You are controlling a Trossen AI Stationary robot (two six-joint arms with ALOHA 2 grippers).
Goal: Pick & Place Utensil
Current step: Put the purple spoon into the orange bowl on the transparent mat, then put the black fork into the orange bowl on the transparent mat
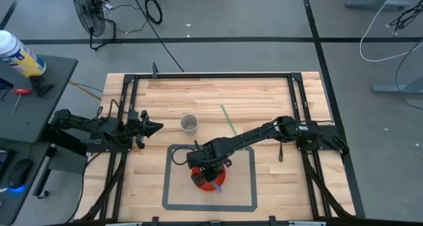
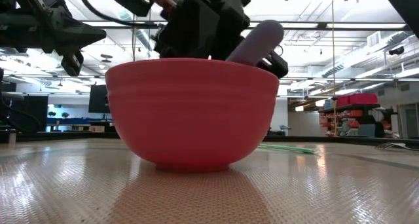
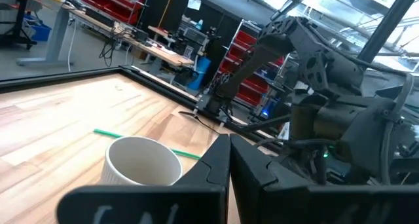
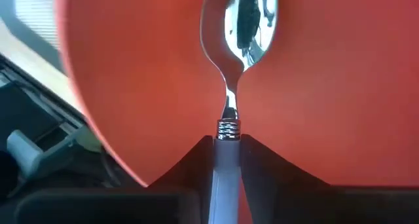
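Right gripper clamped on a lavender-handled spoon, bowl end inside the red bowl. Left gripper parked beside a white cup, fingers pressed together.

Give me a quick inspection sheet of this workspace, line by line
Surface: wooden table with a grey taped rectangle.
Job's things: spoon with a lilac handle, inside the red bowl.
Clutter: white cup; green straw.
Grippers: right gripper over the bowl, shut on the spoon; left gripper waits at the table's left, shut.
Cables: black cable on the floor.
Surroundings: fan; red shelving.
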